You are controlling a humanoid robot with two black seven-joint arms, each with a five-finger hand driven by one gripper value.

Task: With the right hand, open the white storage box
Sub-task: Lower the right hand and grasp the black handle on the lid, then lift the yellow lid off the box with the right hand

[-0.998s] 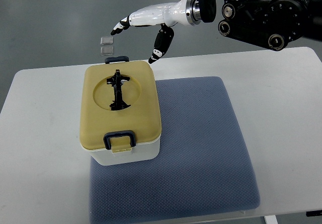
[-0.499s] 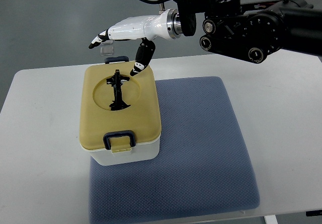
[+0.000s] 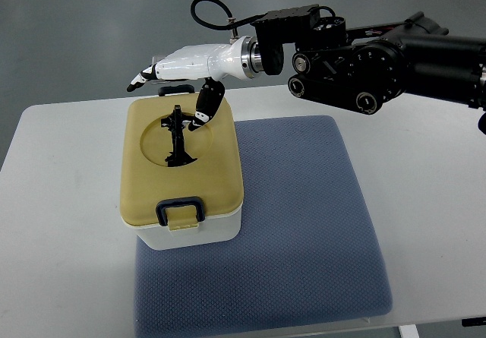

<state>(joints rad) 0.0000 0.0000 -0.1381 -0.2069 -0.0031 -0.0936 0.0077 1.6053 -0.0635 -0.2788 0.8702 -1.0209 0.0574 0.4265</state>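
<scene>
Top view is showing the right hand (image 3: 178, 76), fingers spread and empty, hovering over the far edge of the storage box (image 3: 181, 172) sitting on the mat's (image 3: 304, 224) left; its rigid lid (image 3: 216, 156) looks light, best taken by the black handle (image 3: 178, 135).

- The storage box (image 3: 182, 201) looks like smooth plastic: white body, matt mustard-yellow lid (image 3: 148, 178), a dark folding handle (image 3: 178, 137) in the round recess, dark-rimmed latches (image 3: 180, 210) with a slight sheen
- The mat (image 3: 296, 224) under it is blue-grey cloth with a fine dimpled, mesh-like weave; matt, rough-looking
- The surface (image 3: 68, 201) is white, smooth, matt; a laminate or painted finish, which one cannot be told
- The right hand (image 3: 186, 72) has a glossy white plastic shell catching the light; black fingertips (image 3: 133, 86), matt; a shiny metal ring at the wrist (image 3: 247, 55)
- The forearm (image 3: 380, 64) is black, matt casing with round metal-looking fittings; a black rubbery cable (image 3: 209, 11) loops above it
</scene>
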